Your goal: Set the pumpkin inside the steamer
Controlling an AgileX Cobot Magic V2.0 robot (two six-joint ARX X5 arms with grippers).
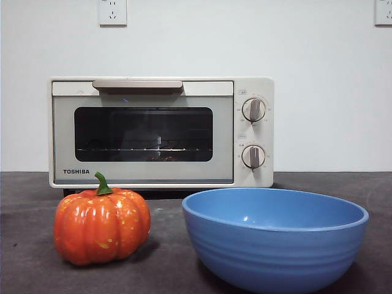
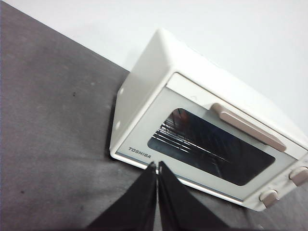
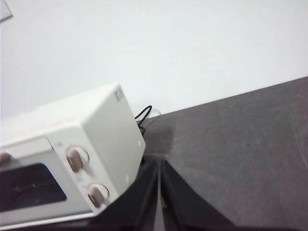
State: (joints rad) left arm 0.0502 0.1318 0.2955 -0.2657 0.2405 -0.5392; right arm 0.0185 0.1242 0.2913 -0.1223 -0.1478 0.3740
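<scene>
The orange ribbed pumpkin (image 1: 101, 225) with a green stem stands on the dark table at the front left. Behind it sits the cream-white steamer (image 1: 160, 131), door closed, bar handle along the top, two knobs on its right side. Neither arm shows in the front view. My left gripper (image 2: 157, 167) is shut and empty, held above the table in front of the steamer (image 2: 207, 134) near its "TOSHIBA" corner. My right gripper (image 3: 159, 164) is shut and empty too, beside the knob end of the steamer (image 3: 72, 159). The pumpkin is out of both wrist views.
A wide blue ribbed bowl (image 1: 274, 236) stands at the front right, next to the pumpkin. A black cable (image 3: 143, 114) runs behind the steamer. A white wall with two sockets (image 1: 113, 12) closes the back.
</scene>
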